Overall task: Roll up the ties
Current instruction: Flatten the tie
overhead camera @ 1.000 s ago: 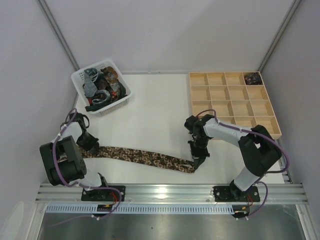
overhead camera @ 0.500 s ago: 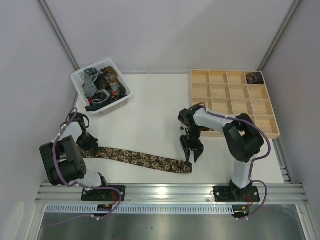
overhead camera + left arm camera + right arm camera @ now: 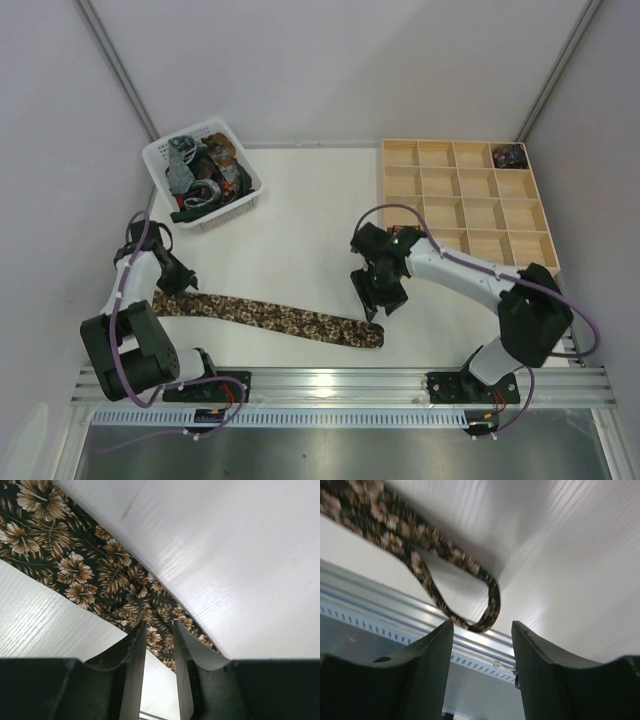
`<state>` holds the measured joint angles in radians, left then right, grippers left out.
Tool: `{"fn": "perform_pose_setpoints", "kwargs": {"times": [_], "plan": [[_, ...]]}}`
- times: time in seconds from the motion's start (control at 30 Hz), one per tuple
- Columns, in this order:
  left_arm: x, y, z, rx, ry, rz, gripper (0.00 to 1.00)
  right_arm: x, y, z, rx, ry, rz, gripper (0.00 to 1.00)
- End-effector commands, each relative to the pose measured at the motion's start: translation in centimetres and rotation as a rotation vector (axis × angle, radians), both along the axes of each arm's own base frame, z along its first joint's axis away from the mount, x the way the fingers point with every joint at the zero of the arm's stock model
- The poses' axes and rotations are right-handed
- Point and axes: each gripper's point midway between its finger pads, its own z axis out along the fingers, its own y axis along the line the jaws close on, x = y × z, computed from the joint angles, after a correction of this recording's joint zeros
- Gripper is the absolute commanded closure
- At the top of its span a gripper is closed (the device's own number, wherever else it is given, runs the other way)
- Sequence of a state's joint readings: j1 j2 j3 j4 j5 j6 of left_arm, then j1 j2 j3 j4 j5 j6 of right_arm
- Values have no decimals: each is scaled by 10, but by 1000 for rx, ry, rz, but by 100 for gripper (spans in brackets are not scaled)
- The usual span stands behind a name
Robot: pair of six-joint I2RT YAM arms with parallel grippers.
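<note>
A dark brown tie (image 3: 280,318) with tan floral print lies stretched along the table's near side. Its wide end (image 3: 75,565) reaches my left gripper (image 3: 183,287). That gripper (image 3: 159,627) stands open by a narrow gap, its tips over the tie just in from its left end, which lies flat on the table. My right gripper (image 3: 378,303) hovers open just above the tie's right end. In the right wrist view the tie (image 3: 380,530) ends in a small folded loop (image 3: 490,610) beyond the right gripper (image 3: 481,625), with nothing between the jaws.
A white basket (image 3: 152,155) at the back left holds several more ties (image 3: 203,175). A wooden compartment tray (image 3: 383,200) stands at the right, with one rolled tie (image 3: 508,156) in its far right corner cell. An aluminium rail (image 3: 340,380) runs along the near edge.
My right gripper has opened, let go of the tie's right end and lifted back and left. The left arm shifted a little and its jaws parted slightly.
</note>
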<state>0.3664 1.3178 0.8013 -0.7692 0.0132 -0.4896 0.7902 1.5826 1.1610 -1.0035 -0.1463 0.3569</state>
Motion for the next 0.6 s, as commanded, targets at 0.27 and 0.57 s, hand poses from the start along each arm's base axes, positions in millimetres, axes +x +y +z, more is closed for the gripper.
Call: {"fn": "perform_pose_setpoints", "kwargs": {"times": [0.27,0.57], "plan": [[9,-14,23,-35,-105,-36,66,-35,4,-20,150,-232,-41,43],[4,-16,31,-34,-96,-56,66,-23,17,-37,208,-282,-30,43]]}}
